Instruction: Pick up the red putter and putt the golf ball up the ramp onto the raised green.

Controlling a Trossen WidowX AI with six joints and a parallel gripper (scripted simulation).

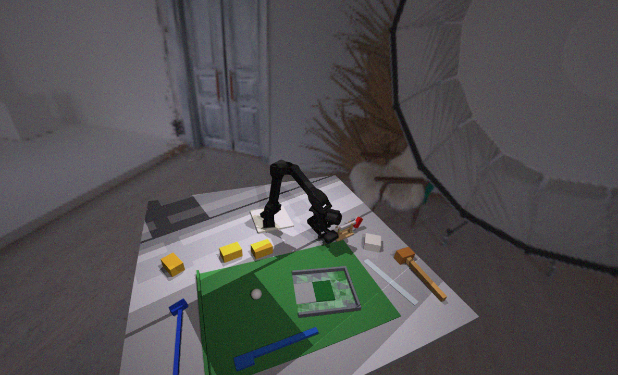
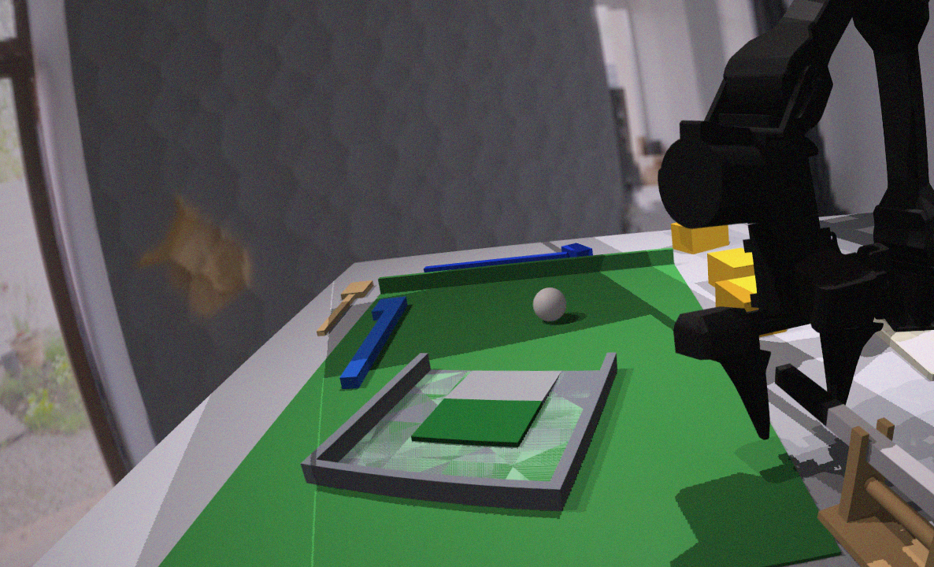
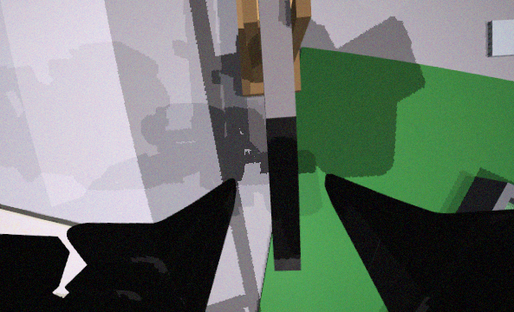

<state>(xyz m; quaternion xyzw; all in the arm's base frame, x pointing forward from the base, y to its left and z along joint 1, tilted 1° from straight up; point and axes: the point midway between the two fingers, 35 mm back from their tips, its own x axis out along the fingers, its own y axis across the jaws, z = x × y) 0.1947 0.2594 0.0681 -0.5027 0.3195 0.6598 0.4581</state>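
Dim grey room — pale panelled double door (image 1: 224,74), dried grasses (image 1: 362,107).

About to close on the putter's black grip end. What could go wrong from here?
1. The fingers straddle the red putter's black grip but have not touched it. They sit near its free tip, so a grasp this far out may let the putter pivot.
2. The grey shaft rests in the wooden cradle stand; lifting at an angle could snag it or drag the stand.
3. One finger hangs low over the green felt mat and may scrape it.
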